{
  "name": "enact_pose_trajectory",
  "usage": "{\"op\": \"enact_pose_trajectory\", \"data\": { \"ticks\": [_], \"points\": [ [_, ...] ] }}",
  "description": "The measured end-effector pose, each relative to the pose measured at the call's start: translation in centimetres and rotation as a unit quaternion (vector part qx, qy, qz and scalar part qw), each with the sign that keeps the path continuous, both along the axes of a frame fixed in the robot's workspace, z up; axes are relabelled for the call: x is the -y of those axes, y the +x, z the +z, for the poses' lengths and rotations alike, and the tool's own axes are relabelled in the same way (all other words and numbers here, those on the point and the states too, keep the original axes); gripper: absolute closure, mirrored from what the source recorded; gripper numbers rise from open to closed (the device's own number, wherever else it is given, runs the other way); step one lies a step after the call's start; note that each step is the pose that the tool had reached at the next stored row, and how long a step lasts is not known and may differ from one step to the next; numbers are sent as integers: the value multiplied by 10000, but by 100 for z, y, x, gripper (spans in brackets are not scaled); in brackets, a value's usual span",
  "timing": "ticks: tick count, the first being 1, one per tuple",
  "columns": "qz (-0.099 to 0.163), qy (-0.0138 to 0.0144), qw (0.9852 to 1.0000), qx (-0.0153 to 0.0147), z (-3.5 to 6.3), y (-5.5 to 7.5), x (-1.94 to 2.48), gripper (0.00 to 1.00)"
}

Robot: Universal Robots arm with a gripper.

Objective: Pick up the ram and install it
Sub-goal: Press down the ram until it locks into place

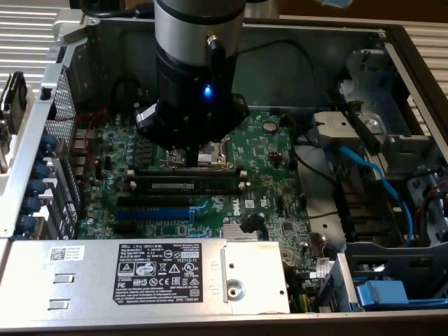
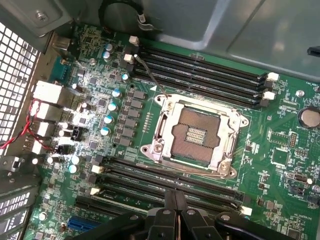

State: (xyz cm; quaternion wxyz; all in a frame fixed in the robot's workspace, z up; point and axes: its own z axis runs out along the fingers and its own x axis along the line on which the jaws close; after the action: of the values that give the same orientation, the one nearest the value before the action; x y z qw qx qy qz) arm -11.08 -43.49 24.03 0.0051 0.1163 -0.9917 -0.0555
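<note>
The ram (image 1: 185,186), a long dark stick with a white label strip, sits lengthwise in a memory slot on the green motherboard (image 1: 273,150), between white end latches, just in front of the CPU socket (image 1: 210,155). My arm's wrist hangs over the socket and hides the board behind it. In the wrist view, my gripper (image 2: 175,200) is shut with its black fingertips pressed together and nothing between them. It hovers over the bank of black memory slots (image 2: 165,177) beside the CPU socket (image 2: 195,135). I cannot tell whether the fingertips touch the ram.
A second bank of empty black slots (image 2: 200,70) lies beyond the socket. A blue expansion slot (image 1: 150,213) and a silver power supply (image 1: 140,273) sit nearer the front. Blue cables (image 1: 378,175) and drive bays fill the exterior view's right. Metal case walls enclose everything.
</note>
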Motion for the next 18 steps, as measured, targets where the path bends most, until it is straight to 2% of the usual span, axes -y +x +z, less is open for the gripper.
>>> {"op": "enact_pose_trajectory", "data": {
  "ticks": [10,18],
  "points": [
    [-353,41,9994,-47,0,0,0,90],
    [-606,83,9981,-90,0,0,0,90]
  ]
}}
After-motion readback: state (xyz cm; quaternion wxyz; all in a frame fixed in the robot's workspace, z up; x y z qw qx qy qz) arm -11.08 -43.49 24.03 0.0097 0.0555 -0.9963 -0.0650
